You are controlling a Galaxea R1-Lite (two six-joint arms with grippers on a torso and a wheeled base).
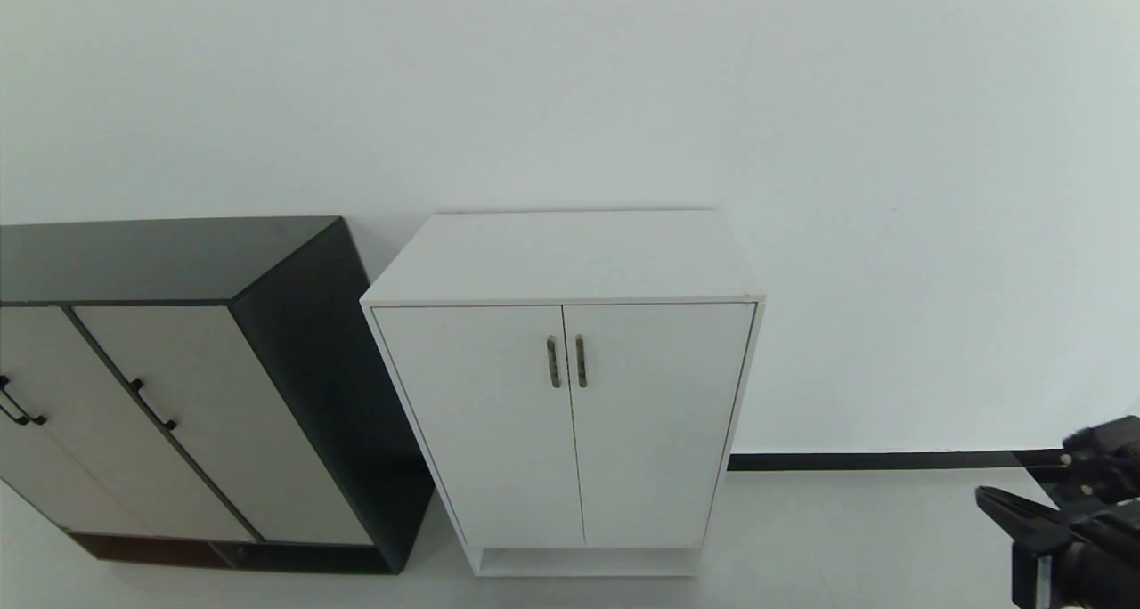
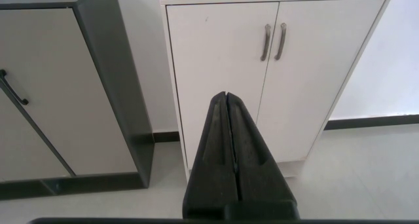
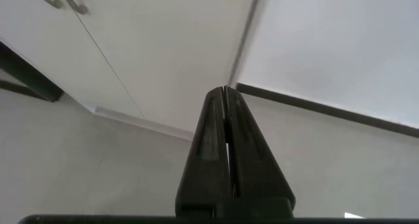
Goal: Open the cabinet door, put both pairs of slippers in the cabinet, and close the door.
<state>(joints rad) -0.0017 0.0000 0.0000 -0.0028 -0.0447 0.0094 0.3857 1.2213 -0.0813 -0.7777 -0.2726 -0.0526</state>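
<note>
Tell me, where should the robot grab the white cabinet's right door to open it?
Probably its vertical bar handle, beside the middle seam of the white cabinet. Come from the front and close sideways across the bar: it stands off the flat door, which offers nothing else to hold.

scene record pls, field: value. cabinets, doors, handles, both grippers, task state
target: white cabinet, back against the wall
doors: left door and right door, both closed
handles: two vertical bars, side by side at the centre seam
left gripper: shut, empty, aimed at the white cabinet's front
right gripper: shut, empty, aimed toward the white cabinet's lower right corner
neighbour: black cabinet, pale doors closed, left of the white one
task state: door not yet opened
</note>
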